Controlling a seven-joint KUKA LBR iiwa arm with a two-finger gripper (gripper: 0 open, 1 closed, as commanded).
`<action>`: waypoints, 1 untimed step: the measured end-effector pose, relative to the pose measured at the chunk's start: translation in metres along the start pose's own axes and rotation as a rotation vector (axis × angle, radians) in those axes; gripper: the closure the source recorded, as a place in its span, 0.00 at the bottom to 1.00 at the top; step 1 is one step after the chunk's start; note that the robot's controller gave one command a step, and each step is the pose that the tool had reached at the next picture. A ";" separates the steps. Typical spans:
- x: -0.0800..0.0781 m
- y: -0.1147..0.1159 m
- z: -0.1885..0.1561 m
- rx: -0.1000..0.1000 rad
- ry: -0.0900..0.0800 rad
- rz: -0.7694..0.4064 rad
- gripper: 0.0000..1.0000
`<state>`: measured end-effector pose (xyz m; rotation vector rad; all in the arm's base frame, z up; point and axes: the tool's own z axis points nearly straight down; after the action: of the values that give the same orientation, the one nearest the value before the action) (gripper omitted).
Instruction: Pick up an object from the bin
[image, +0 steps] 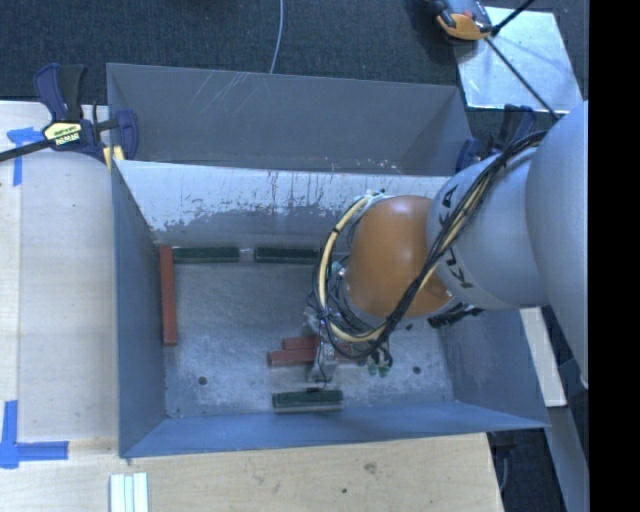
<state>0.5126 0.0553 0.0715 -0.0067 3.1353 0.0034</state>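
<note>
Where the arm (520, 230) comes in from the right over the rim, its orange cover (395, 260) and a loop of cables (333, 255) hang above the middle of the grey metal bin (135, 330). The gripper (322, 370) points down at the front half of the floor. Its tip stands low, just right of a short red-brown block (290, 352) that lies flat near the middle of the front half; this may be two pieces stepped against each other, and I cannot tell which. Whether the tip touches the block, and whether the gripper is spread or closed, cannot be told, since the wrist and cables cover it from above. Just in front of the tip, close to the front wall, lies a dark green bar (307, 399), flat and parallel to that wall. Well apart from the gripper, a long red-brown bar (168, 295) lies along the foot of the left wall. Two more dark green bars, a left one (207, 255) and a right one (285, 255), lie end to end along the foot of the back wall.
</note>
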 end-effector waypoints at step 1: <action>0.000 0.000 0.000 0.000 0.000 0.000 1.00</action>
<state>0.5127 0.0553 0.0715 -0.0059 3.1352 0.0035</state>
